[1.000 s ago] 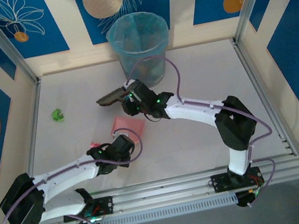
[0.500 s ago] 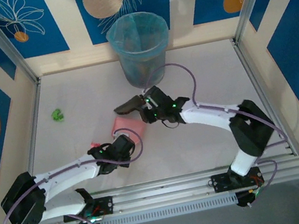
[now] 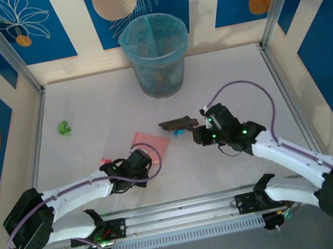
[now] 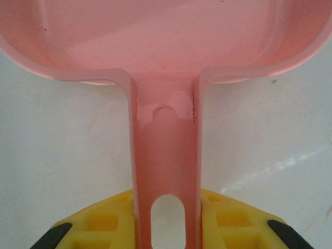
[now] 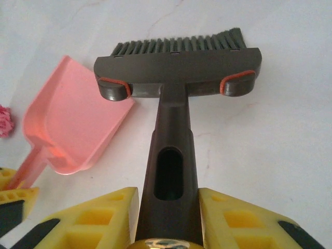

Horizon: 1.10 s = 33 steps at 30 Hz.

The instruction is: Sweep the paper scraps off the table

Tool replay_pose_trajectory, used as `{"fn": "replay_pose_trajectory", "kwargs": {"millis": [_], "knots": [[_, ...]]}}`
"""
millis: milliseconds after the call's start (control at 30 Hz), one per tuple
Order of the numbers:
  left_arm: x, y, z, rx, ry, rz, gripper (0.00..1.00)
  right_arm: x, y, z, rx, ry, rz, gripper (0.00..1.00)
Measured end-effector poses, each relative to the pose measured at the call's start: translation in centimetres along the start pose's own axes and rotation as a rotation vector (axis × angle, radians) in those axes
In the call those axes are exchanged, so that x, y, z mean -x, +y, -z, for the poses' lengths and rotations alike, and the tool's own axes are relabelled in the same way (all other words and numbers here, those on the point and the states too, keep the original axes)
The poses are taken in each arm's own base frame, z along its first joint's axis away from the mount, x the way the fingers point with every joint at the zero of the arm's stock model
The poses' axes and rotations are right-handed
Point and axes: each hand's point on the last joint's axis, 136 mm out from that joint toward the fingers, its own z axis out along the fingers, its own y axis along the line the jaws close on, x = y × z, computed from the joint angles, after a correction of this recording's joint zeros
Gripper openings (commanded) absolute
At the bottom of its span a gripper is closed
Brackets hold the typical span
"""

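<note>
left gripper (image 4: 166,228) clenched on the handle of the flat pink plastic dustpan (image 4: 155,31), yellow fingers (image 4: 228,223) on both sides of the handle near its slotted end. in the top view the left gripper (image 3: 136,163) sits near-centre on the white table (image 3: 230,81), with the dustpan (image 3: 149,142) flat on the surface and its mouth facing right and away.

right gripper (image 5: 168,218) clenched on the handle of the dark grey plastic hand brush (image 5: 179,67), bristles pointing away from the wrist. in the top view the right gripper (image 3: 205,132) is right of centre, and the brush (image 3: 176,123) head reaches left towards the dustpan mouth.

scraps:
- cyan paper scrap (image 3: 179,132) on the table right by the brush head, between brush and dustpan
- green paper scrap (image 3: 63,126) far left, well apart from both tools
- pink-red paper scrap (image 5: 4,120) just left of the left gripper, near the dustpan (image 5: 78,129)

translucent teal bin (image 3: 156,55) stands upright at the far edge.
</note>
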Motion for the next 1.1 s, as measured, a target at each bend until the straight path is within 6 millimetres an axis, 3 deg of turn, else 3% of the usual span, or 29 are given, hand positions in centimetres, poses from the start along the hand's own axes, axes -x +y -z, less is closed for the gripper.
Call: {"fn": "replay_pose_trajectory", "kwargs": {"millis": [200,333,467,600,767,1100], "knots": [[-0.3,-1.9,-0.1,-0.07,0.011,-0.054,0.0,1.0,-2.8,4.6,-0.004,-0.109,-0.177,0.0],[-0.9,-3.1,-0.5,-0.093,0.032,-0.103,0.0,1.8,-5.3,6.4,-0.08,-0.137,-0.298,0.0],[-0.8,-4.5,-0.7,-0.109,0.035,-0.148,0.0,2.9,-7.3,6.9,-0.174,-0.128,-0.386,0.0],[-0.4,-5.8,-1.3,-0.114,0.047,-0.181,0.0,3.4,-7.3,6.0,-0.217,-0.062,-0.385,0.0],[-0.1,-6.9,-1.8,-0.137,0.056,-0.19,0.0,4.4,-5.7,3.9,-0.263,0.015,-0.287,0.0],[0.6,-9.1,-0.4,-0.206,0.138,-0.173,0.02,5.9,-2.2,0.1,-0.358,0.071,-0.11,0.0]]}}
